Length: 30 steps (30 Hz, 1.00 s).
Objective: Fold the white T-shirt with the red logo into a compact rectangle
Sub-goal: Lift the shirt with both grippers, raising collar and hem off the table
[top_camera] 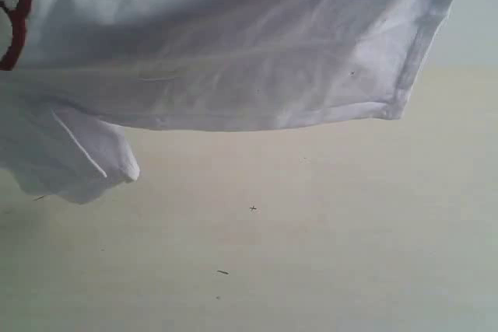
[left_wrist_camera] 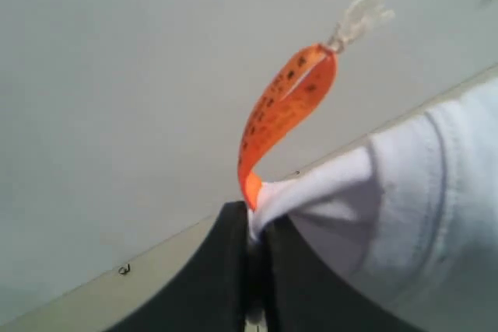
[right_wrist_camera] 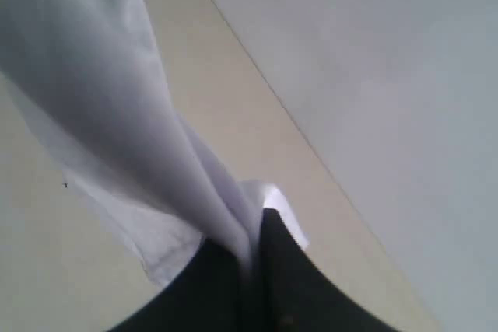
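T-shirt (top_camera: 233, 52), white, hangs in the air across the upper half of the exterior view, from about 9 o'clock round to 2 o'clock, with its lower edge clear of the table (top_camera: 311, 254). The red logo (top_camera: 17, 17) just shows at the 10 o'clock edge, and one sleeve (top_camera: 74, 162) droops loose at about 8 o'clock.

Your left gripper (left_wrist_camera: 254, 227) is clenched on a pinch of white cloth right where the orange tag (left_wrist_camera: 284, 106) stands up, so you hold the shirt near the neck on that side. Your right gripper (right_wrist_camera: 250, 231) is clamped on a gathered fold with a stitched edge beside it; which part of the shirt that is, you cannot tell from the wrist view.

I judge you are at the spreading step: the shirt is lifted and stretched between the two arms, and no fold has been made. The next move calls for bringing both arms down together, level and with the cloth taut between them, so the body lands flat on the table. Watch the hanging sleeve: it will likely touch down first and could tuck under the body.
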{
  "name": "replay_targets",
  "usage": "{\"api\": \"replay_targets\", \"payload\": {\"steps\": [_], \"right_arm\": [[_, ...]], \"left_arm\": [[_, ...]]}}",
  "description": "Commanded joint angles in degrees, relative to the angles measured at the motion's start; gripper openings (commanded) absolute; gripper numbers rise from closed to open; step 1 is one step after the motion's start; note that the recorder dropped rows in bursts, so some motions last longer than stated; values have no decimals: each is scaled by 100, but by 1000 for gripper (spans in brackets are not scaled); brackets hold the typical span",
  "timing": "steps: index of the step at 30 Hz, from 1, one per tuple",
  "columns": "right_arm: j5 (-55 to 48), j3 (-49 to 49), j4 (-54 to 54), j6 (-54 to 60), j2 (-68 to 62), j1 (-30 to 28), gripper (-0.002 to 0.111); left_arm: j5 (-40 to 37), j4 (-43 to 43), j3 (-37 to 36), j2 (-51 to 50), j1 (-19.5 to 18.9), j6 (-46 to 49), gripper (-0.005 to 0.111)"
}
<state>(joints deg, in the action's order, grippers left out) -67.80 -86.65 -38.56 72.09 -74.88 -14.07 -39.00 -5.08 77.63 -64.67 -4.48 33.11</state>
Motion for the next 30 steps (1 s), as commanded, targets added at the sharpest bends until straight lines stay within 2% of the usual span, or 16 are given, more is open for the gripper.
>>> {"api": "replay_targets", "payload": {"steps": [1,4,6,8,9,11,13,17,19,25,30], "right_arm": [[117,-58,-76,-782,-89,5,0],[49,-58,239,-1373,-334,5,0],[-216,-58,317,-1616,-572,5,0],[-216,-58,299,-1628,-800,5,0],[-216,-58,260,-1628,-1004,5,0],[-216,-58,356,-1784,-1253,5,0],[-216,-58,663,-1998,-1508,5,0],[-216,-58,901,-2133,-2017,5,0],[-91,-58,901,-2121,-2538,5,0],[1120,-268,1588,-2089,-3760,5,0],[2509,-828,1606,-2282,-4333,5,0]], "left_arm": [[40,124,-55,-53,-15,-469,0],[-195,200,-107,-259,-15,-431,0],[-480,375,-107,-481,-15,-71,0],[-740,715,-110,-721,-15,592,0],[-951,1431,-110,-945,-15,1420,0],[-1239,2344,-110,-1356,-15,2542,0],[-1314,2544,-110,-1855,-15,2842,0],[-840,2403,-110,-2524,-15,2808,0],[-193,2518,-110,-2987,-15,2847,0],[912,2720,-110,-3930,-15,4049,0],[2152,2767,-26,-4482,13,4379,0]]}}
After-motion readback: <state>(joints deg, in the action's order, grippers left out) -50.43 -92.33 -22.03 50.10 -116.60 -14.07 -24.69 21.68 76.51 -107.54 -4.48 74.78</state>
